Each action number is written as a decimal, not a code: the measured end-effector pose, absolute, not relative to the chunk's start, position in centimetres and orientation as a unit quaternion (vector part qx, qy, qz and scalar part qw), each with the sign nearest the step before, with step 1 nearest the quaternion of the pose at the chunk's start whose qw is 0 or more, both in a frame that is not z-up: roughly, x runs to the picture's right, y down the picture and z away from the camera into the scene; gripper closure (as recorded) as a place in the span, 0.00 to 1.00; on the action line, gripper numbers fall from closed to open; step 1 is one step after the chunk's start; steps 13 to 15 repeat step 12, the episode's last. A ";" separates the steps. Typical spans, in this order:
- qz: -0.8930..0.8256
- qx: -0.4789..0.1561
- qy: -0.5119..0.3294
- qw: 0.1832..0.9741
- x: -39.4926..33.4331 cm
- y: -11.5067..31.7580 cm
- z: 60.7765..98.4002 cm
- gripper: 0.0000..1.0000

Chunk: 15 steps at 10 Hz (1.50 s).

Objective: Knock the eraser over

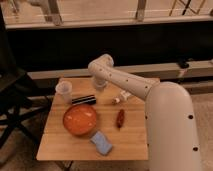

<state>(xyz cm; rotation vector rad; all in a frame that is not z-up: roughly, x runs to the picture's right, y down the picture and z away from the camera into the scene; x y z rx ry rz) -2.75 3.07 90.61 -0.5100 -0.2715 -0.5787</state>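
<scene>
**A:** Where does the eraser point(83, 99) sit?

**B:** Flat on its long side on the desk point(135, 140), just behind the orange bowl point(80, 119) and nearly touching its far rim. The clear cup point(64, 91) stands just to the bowl's far left, close to the eraser's end. By the look of it, the knocking-over is done.

**A:** And the gripper point(100, 84)?

**B:** It hangs low over the desk behind the bowl, a little to the right of the eraser's right end, under the bent arm point(125, 82). Whether it is released or clenched I cannot tell; the wrist hides that part. It does not appear to hold anything.

**A:** What might go wrong from here?

**B:** My guess is a sideways sweep on the way out. The cup is light and stands near, so a push carried through the eraser could tip it. A low pull toward the bowl could also shove the eraser against the rim and shift the bowl.

**A:** Anything else nearby?

**B:** A small pale object point(121, 97) lies right of the bowl's far edge, beneath the forearm; a low swing could clip it. A dark red oval object point(120, 118) lies right of the bowl, and a blue sponge point(101, 142) sits in front of it, both well apart from the gripper. Straight up looks the safest way out.
</scene>
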 end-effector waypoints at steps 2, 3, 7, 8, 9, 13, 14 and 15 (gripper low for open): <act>-0.292 -0.247 -0.138 0.914 -3.8 3.2 90.7 1.00; -0.295 -0.247 -0.140 0.912 -4.2 3.3 90.6 1.00; -0.301 -0.246 -0.146 0.910 -4.9 3.6 90.7 1.00; -0.303 -0.247 -0.147 0.909 -5.0 3.7 90.7 1.00; -0.304 -0.247 -0.148 0.908 -5.1 3.8 90.7 1.00; -0.311 -0.248 -0.151 0.905 -5.9 4.1 90.7 1.00; -0.311 -0.248 -0.151 0.905 -5.9 4.1 90.7 1.00; -0.311 -0.248 -0.151 0.905 -5.9 4.1 90.7 1.00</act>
